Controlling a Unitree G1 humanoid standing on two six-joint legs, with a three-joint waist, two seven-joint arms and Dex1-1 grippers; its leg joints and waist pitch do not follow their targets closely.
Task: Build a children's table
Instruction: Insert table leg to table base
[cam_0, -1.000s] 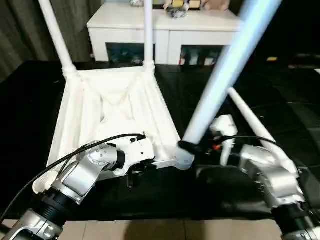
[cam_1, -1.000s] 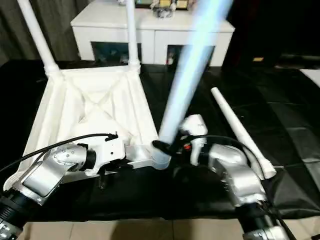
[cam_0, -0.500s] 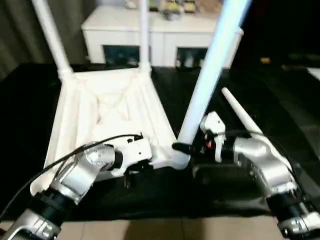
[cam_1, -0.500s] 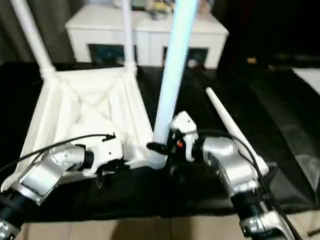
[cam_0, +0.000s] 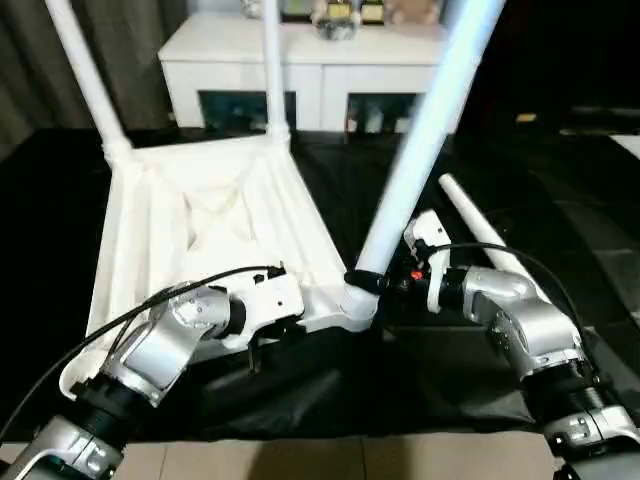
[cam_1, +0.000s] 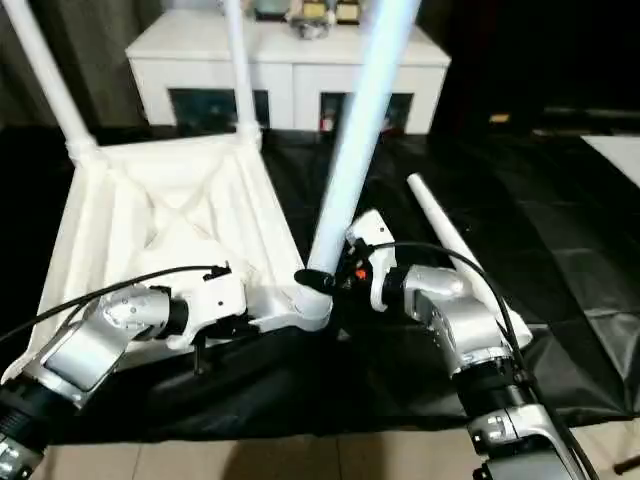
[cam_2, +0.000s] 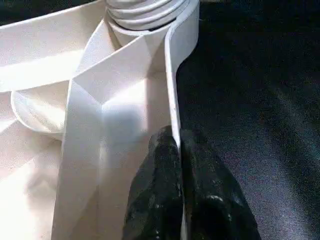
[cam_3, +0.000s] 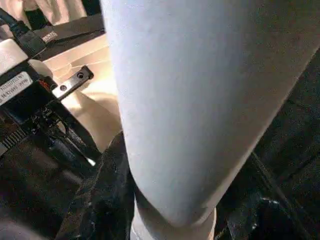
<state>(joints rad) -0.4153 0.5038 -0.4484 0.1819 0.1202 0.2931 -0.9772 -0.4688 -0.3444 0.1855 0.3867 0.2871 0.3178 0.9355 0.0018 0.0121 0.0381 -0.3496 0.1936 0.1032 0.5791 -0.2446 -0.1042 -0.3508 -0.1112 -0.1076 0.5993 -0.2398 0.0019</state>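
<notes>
Held leg (cam_0: 420, 160) less tilted than before, its foot now at the corner socket (cam_0: 357, 300).

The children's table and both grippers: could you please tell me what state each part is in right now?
Table top: upside down, ribbed underside up.
Two far legs: standing in their corner sockets.
Third leg: foot in the near corner socket, leaning.
Fourth leg: lying loose on the black surface.
Left gripper: shut on the top's rim.
Right gripper: shut on the third leg's base.
</notes>
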